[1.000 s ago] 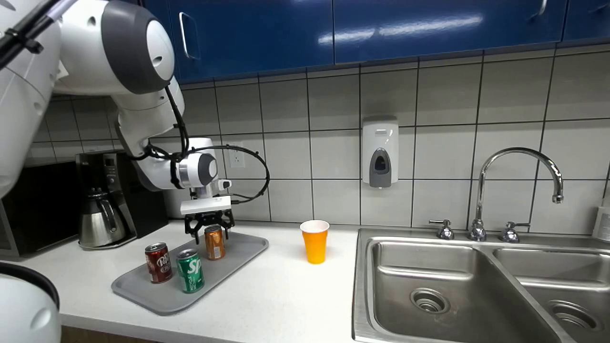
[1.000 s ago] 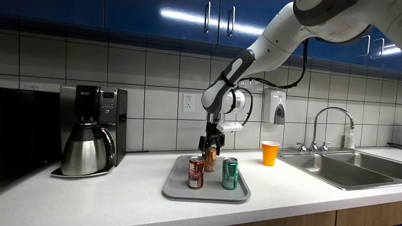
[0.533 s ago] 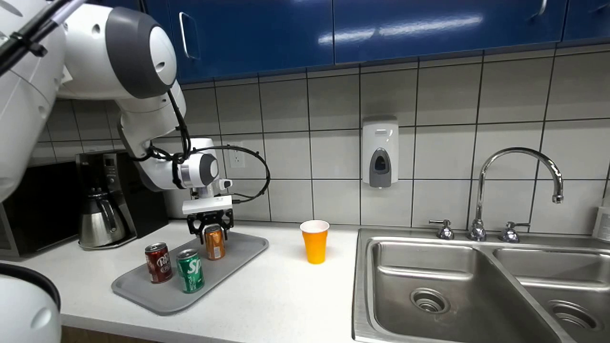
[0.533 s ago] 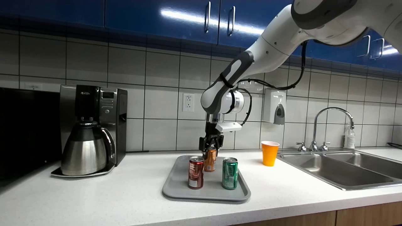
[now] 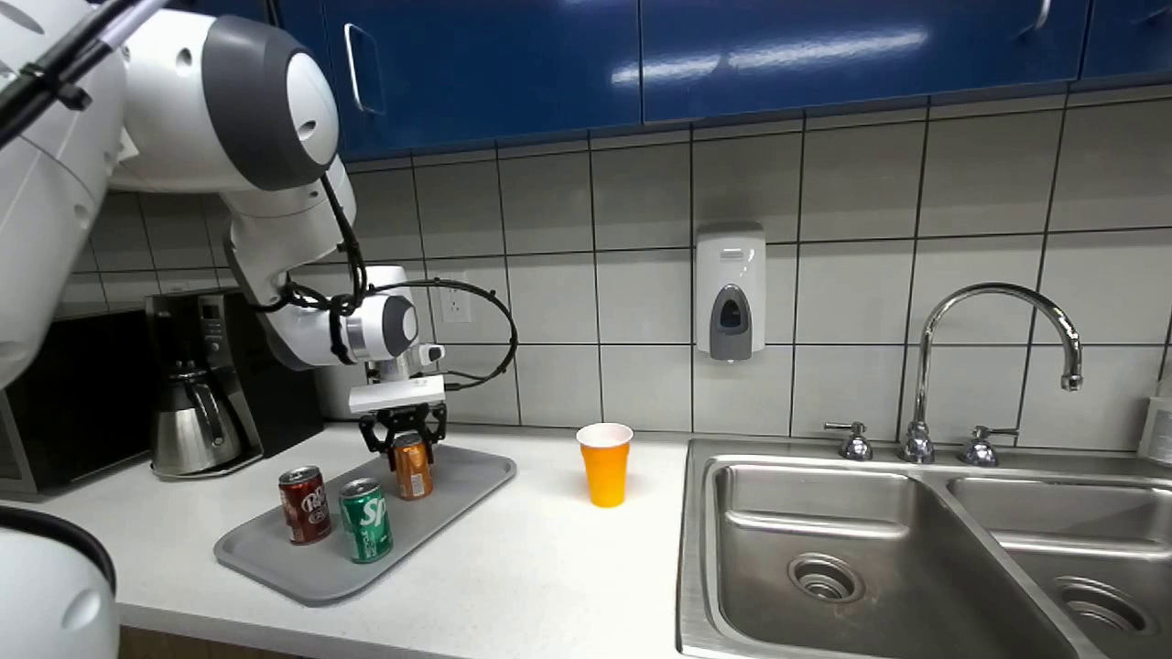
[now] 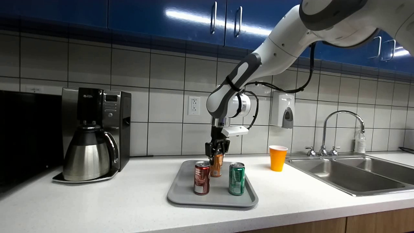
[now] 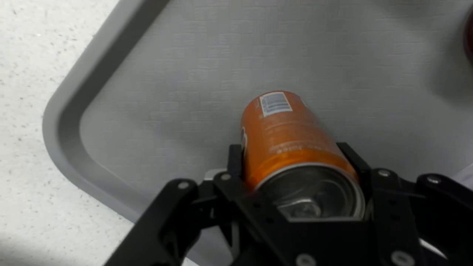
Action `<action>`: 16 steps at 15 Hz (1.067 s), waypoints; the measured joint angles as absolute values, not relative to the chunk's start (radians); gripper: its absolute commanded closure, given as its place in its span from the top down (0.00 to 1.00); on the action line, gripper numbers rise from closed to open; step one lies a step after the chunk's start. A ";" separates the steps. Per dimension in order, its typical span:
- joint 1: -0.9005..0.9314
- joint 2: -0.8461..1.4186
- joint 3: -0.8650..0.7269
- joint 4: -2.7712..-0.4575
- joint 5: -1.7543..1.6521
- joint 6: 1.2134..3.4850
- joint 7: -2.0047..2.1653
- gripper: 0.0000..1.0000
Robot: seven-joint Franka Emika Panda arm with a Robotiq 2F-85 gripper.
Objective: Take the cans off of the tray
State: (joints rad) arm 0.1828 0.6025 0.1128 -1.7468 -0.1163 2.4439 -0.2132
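Both fingers (image 7: 235, 159) of the gripper (image 7: 293, 158) had drawn inward since the earlier frame, pinching the orange-bronze can (image 7: 284, 131), which stood below them on the tray (image 7: 173, 96). Outward from the gripper, the green can (image 5: 365, 522) and dark red can (image 5: 305, 506) shared it.

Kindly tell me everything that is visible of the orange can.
The orange can looks metallic and cylindrical, with a silver-rimmed lid, a pull tab and a barcode low on its side. It stands upright on the grey tray, nearer the wall than the green can. The gripper is closed on its upper part from both sides.
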 measured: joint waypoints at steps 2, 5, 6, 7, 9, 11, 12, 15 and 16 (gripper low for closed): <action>0.185 0.601 0.111 -1.747 -0.119 2.445 -0.206 0.38; 0.186 0.597 0.104 -1.748 -0.122 2.450 -0.191 0.38; 0.185 0.593 0.099 -1.749 -0.122 2.451 -0.184 0.38; 0.185 0.588 0.094 -1.752 -0.122 2.454 -0.175 0.38; 0.185 0.574 0.083 -1.761 -0.122 2.460 -0.158 0.38; 0.185 0.555 0.073 -1.779 -0.122 2.470 -0.139 0.38; 0.185 0.544 0.068 -1.790 -0.122 2.474 -0.129 0.38; 0.184 0.503 0.050 -1.838 -0.122 2.492 -0.095 0.38; 0.184 0.489 0.042 -1.854 -0.122 2.498 -0.084 0.38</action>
State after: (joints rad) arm 0.1842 0.4894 0.0421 -1.8540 -0.1216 2.4981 -0.0837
